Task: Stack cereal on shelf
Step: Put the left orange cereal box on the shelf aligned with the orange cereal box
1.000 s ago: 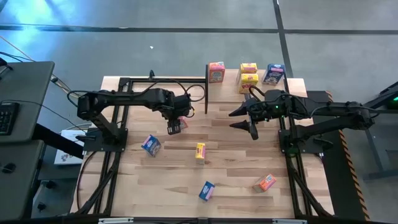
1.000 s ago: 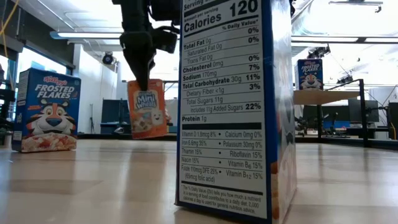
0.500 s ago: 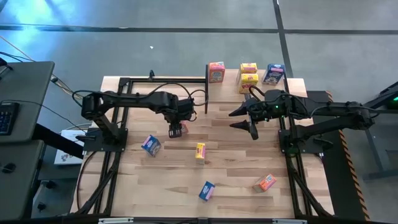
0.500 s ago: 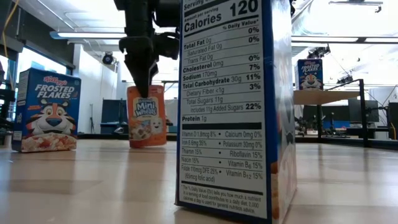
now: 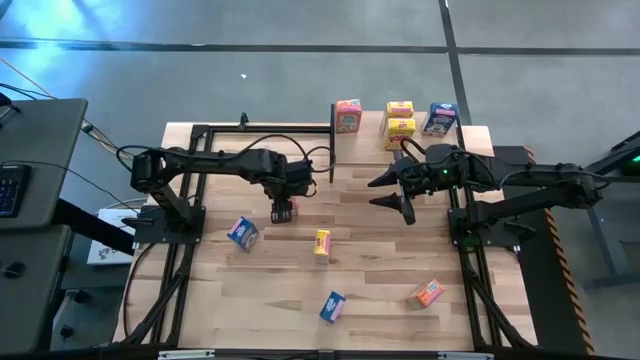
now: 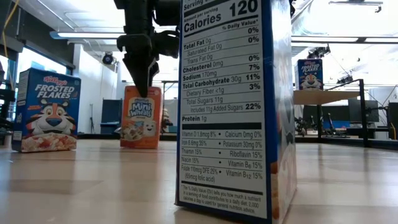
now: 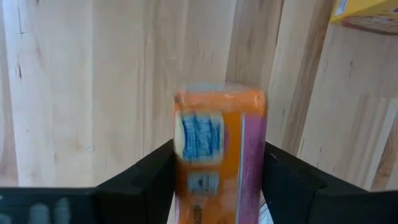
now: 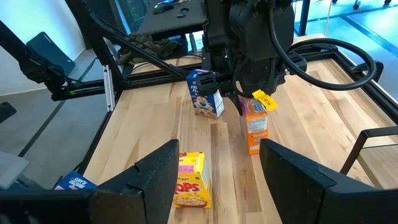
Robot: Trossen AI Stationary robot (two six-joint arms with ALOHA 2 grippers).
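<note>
Under left end effector (image 6: 142, 87), orange box (image 6: 142, 117) upright on tabletop (image 6: 93, 180), fingers spread beside it, hidden overhead.

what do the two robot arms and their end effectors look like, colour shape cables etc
Both arms are matte black with chunky jointed links. The left arm carries a thin black cable looping loose above its wrist; the right arm has a similar loop near its wrist housing. Each end effector, left and right, ends in two flat, tapered black fingers. A small yellow tag shows on the left wrist housing.

Two matte-black jointed arms, looping black cables, yellow tag on left pincer (image 8: 245, 102).
</note>
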